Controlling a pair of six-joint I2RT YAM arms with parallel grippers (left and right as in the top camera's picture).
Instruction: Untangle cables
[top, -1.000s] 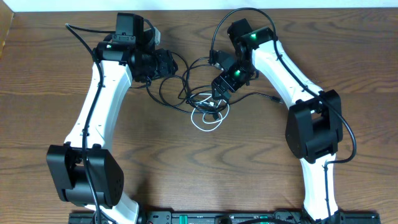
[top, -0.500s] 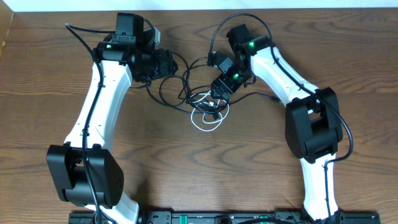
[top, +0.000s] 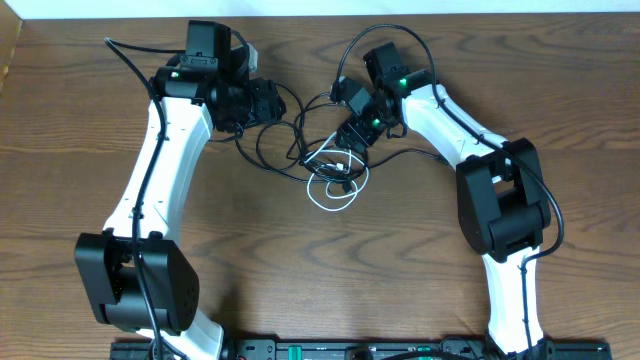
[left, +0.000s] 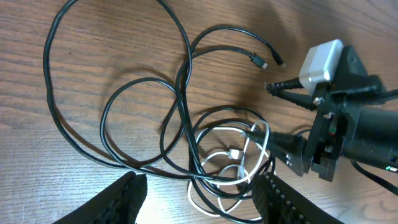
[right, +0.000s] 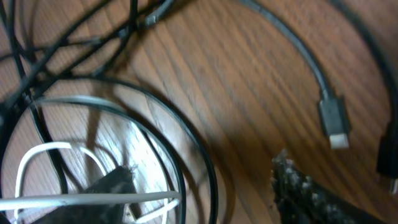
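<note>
The left claw (left: 198, 186) and right claw (right: 199, 171) both gape empty over the black cables (left: 182, 71) and white cable (left: 235, 151) knotted on the desk (top: 250, 250) between them, where a right finger (right: 115, 186) inside the loops could snag and cinch them tighter.

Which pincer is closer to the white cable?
The right one. The right pincer is open right over the white cable, with one finger in among its loops. The left pincer is off to the side, apart from it, by the black cables.
</note>
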